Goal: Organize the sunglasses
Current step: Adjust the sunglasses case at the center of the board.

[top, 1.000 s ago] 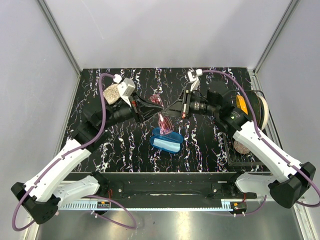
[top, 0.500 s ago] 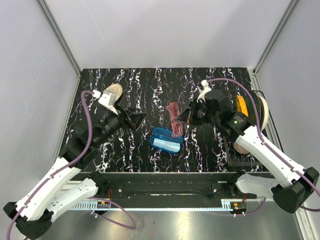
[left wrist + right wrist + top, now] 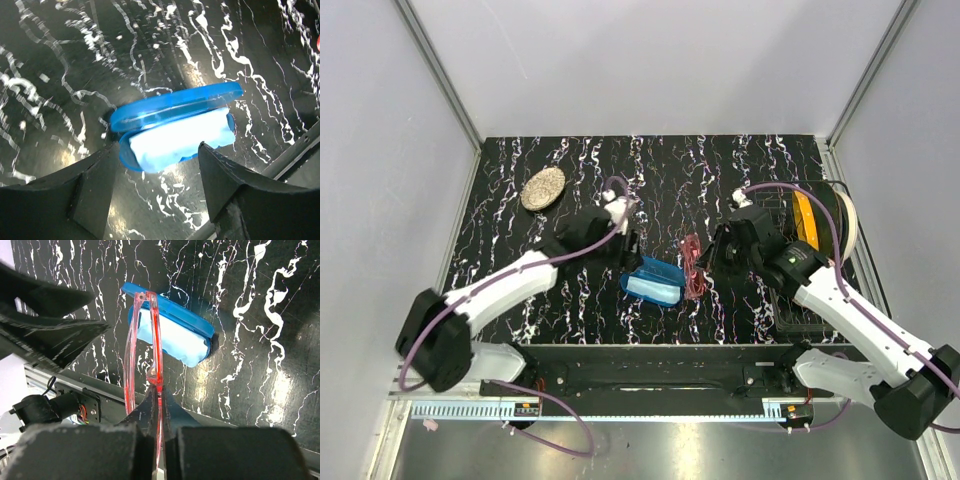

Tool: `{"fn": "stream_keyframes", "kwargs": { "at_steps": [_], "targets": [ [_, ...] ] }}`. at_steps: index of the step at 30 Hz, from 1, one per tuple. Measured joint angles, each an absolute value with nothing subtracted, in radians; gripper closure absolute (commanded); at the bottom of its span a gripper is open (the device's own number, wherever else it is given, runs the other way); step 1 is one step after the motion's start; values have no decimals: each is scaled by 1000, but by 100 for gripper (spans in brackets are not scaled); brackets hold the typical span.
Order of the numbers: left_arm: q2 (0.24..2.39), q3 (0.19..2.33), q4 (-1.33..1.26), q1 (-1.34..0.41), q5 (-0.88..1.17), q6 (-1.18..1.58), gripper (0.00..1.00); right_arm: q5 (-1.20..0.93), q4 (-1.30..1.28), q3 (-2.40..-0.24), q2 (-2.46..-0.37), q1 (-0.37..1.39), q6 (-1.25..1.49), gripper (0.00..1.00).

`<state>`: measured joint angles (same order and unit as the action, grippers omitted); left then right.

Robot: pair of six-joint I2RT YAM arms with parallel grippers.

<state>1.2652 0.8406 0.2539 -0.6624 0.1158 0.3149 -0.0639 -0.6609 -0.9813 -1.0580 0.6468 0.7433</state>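
The sunglasses (image 3: 156, 335), thin red-pink frame with pink lenses, hang in the air in my right gripper (image 3: 158, 392), which is shut on the frame. In the top view the sunglasses (image 3: 693, 265) are just right of the blue case (image 3: 665, 272). The case lies open on the table with a light blue cloth (image 3: 175, 140) inside, its lid (image 3: 175, 100) raised. My left gripper (image 3: 160, 167) is open, its fingers on either side of the case's near end with nothing between them. In the top view the left gripper (image 3: 632, 252) sits at the case's back left.
A woven oval pad (image 3: 542, 188) lies at the back left. A black wire rack (image 3: 810, 300) with yellow and white discs (image 3: 820, 215) stands at the right edge. A metal rail (image 3: 300, 155) runs along the table's front edge close to the case.
My left gripper has opened, left the sunglasses and swung from the back left to the case. The right gripper has carried the sunglasses nearer, to the case's right side.
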Motion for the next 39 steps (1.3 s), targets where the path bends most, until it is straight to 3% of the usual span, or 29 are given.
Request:
{"fn": "stream_keyframes", "kwargs": {
  "at_steps": [5, 16, 21, 27, 31, 39],
  "targets": [
    [1432, 962, 254, -663, 223, 128, 27, -60, -675, -981, -1037, 647, 741, 100],
    [1583, 1134, 362, -662, 459, -266, 18, -60, -702, -981, -1016, 640, 726, 100],
    [1707, 1242, 506, -663, 563, -403, 1, -61, -705, -981, -1016, 638, 723, 100],
    [1804, 1316, 576, -659, 611, -467, 6, -62, -706, -981, -1017, 632, 722, 100],
    [1831, 1338, 604, -652, 624, -475, 21, -62, -706, -981, -1017, 631, 723, 100],
    [1841, 1348, 643, -636, 625, -459, 23, -62, -709, -981, -1017, 627, 723, 100]
  ]
}}
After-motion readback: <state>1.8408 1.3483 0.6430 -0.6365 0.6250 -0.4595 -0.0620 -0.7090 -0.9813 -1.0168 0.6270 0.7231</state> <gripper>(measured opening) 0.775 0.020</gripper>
